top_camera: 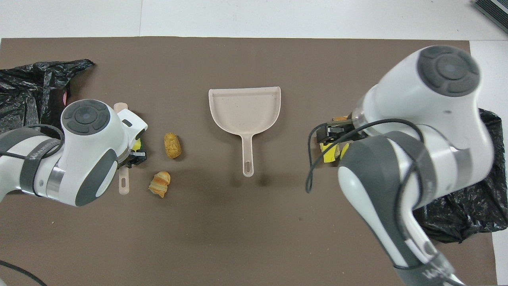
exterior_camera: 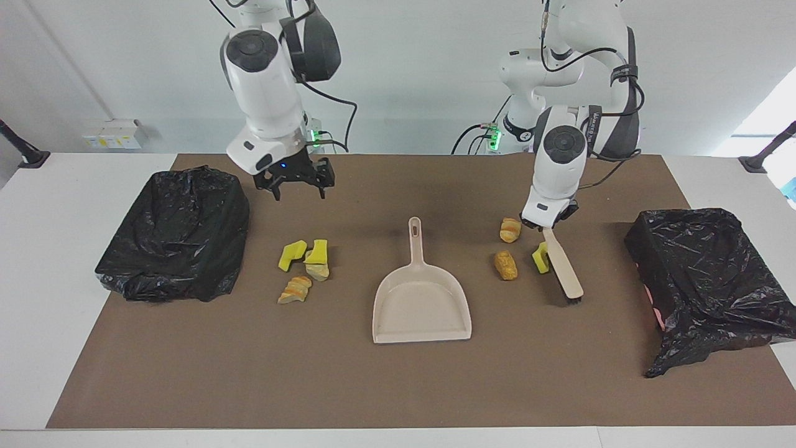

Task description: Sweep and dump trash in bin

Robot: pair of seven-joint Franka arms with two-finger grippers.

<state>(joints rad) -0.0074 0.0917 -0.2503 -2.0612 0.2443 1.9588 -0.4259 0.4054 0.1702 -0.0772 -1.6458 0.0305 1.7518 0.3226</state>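
My left gripper is shut on the handle of the beige brush, which slants down with its bristles at the mat beside a yellow scrap. Two tan pieces of trash lie between the brush and the dustpan. Several more scraps lie toward the right arm's end. My right gripper hangs open and empty over the mat beside them. In the overhead view the brush pokes out from under the left arm, and the right arm covers most of that cluster.
Two bins lined with black bags stand at the mat's ends, one at the right arm's end, one at the left arm's end. The dustpan's handle points toward the robots.
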